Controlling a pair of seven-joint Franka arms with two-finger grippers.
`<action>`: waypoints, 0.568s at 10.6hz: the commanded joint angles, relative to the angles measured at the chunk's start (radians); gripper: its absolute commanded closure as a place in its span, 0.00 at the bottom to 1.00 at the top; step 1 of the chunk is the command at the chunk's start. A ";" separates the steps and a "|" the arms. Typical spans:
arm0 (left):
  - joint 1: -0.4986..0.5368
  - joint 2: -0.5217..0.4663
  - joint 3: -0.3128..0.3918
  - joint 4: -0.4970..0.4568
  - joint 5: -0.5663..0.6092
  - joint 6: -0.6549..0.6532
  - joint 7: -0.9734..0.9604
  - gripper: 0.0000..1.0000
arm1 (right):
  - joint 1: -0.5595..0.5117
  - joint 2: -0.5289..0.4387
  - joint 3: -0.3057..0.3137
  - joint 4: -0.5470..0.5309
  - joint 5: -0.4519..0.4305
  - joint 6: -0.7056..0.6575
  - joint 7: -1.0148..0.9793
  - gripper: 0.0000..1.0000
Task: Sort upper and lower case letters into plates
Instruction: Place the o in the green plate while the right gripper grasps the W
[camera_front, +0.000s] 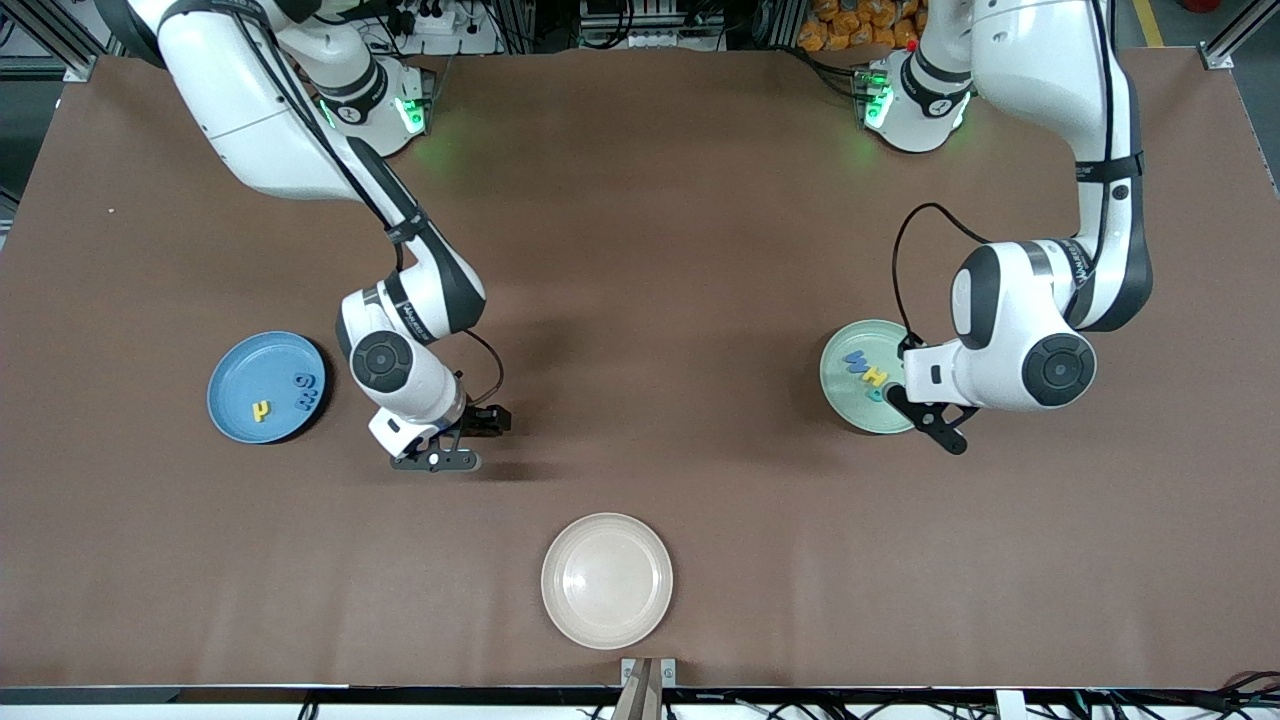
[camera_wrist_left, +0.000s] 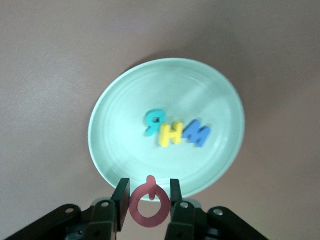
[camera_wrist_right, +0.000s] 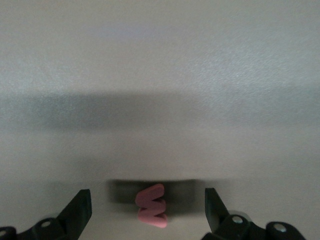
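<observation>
Left end effector (camera_wrist_left: 148, 197) clamps red letter (camera_wrist_left: 149, 206) — half hidden | right end effector (camera_wrist_right: 148, 207) agape — fingertips in view

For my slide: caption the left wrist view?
Left gripper holds a red letter over the mint plate.

A brown table surface (camera_front: 640, 250) was seen spread across the whole work area. A round cream-white plate (camera_front: 607, 580) was placed on it, close to the table edge nearest the front camera and about midway between the two ends of the table. The plate was set upright, and nothing was seen lying in it. A small metal bracket (camera_front: 648, 672) was fixed at that table edge, just beside the plate. Orange objects (camera_front: 860, 25) were seen piled off the table, near the left arm's base.
</observation>
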 joint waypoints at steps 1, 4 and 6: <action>-0.016 -0.019 -0.039 -0.113 -0.066 0.135 0.015 1.00 | 0.005 0.000 -0.005 -0.029 0.007 0.045 0.018 0.00; 0.001 0.012 -0.053 -0.112 -0.082 0.145 0.009 0.00 | -0.005 0.000 -0.005 -0.060 0.007 0.051 0.018 0.00; 0.050 -0.011 -0.048 -0.103 -0.069 0.128 0.023 0.00 | -0.008 -0.001 -0.005 -0.071 0.007 0.051 0.018 0.42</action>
